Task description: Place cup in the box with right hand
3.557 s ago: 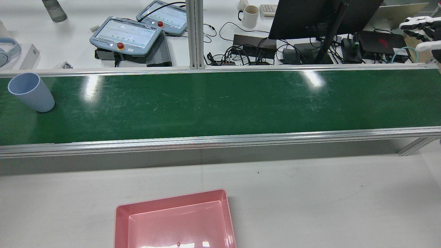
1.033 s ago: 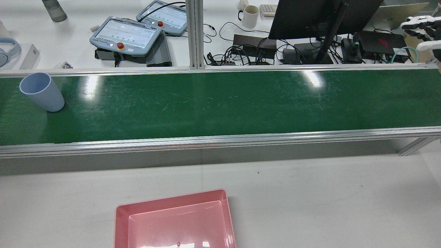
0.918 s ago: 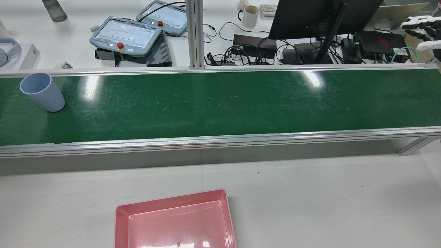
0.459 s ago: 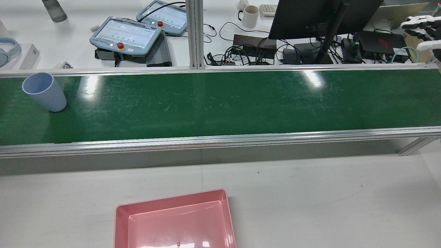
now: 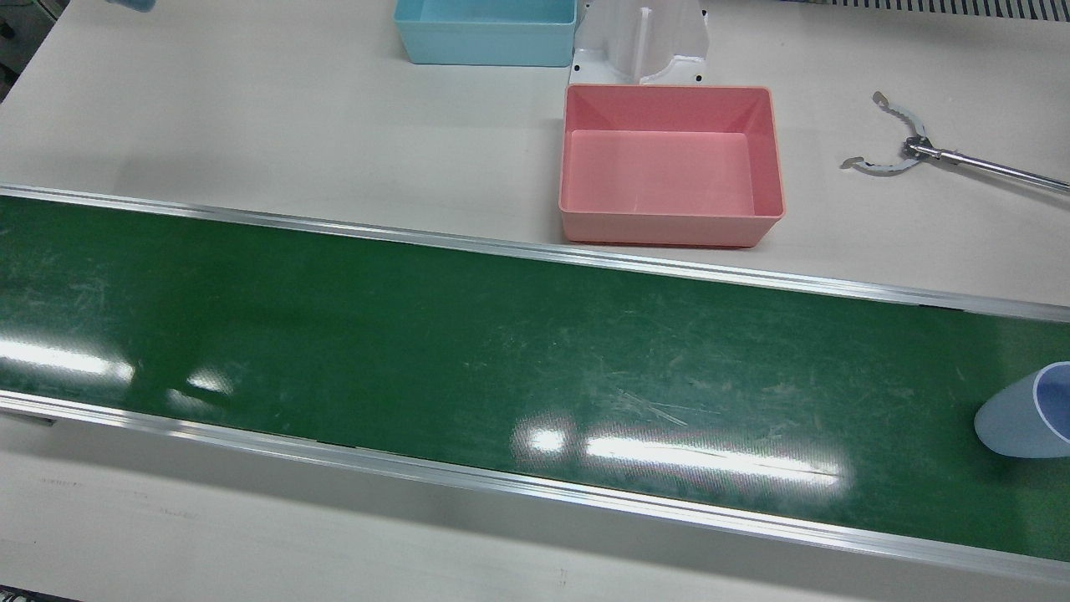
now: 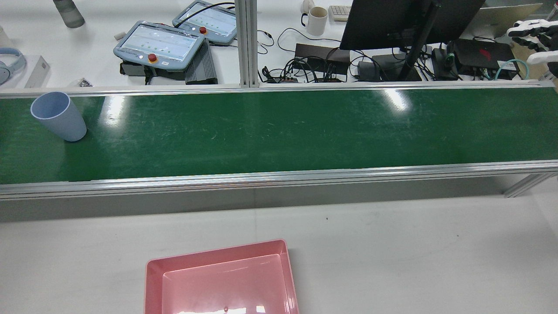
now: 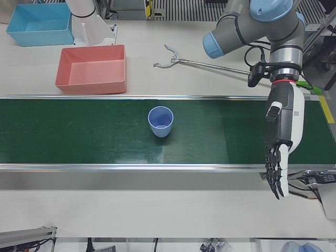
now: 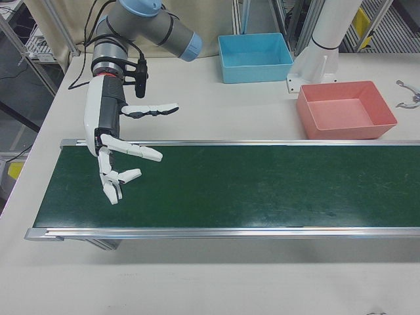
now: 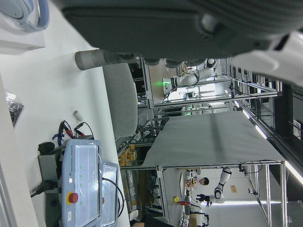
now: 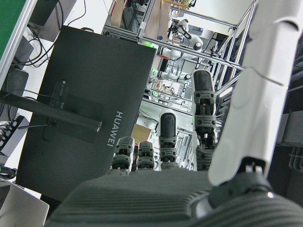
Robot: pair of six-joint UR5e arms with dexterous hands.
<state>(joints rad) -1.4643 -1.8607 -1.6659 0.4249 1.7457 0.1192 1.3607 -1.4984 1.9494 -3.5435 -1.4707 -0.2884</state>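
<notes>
A light blue cup [image 6: 59,115] stands upright on the green conveyor belt [image 6: 279,131], near its left end in the rear view; the cup [image 5: 1024,411] is at the right edge of the front view and mid-belt in the left-front view [image 7: 160,121]. The pink box [image 5: 673,227] sits empty on the white table beside the belt [image 7: 92,86]. My right hand [image 8: 121,154] hovers open, fingers spread, over the opposite end of the belt, far from the cup. My left hand [image 7: 281,152] hangs open, fingers straight down, at the belt's outer edge to the side of the cup.
A blue box [image 5: 485,33] and a white arm pedestal [image 5: 639,42] stand behind the pink box. A metal grabber tool [image 5: 899,150] lies on the table. Beyond the belt are teach pendants [image 6: 159,43], a monitor [image 6: 392,22] and cables.
The cup has travelled along the belt, to the right in the rear view. The right hand has barely moved.
</notes>
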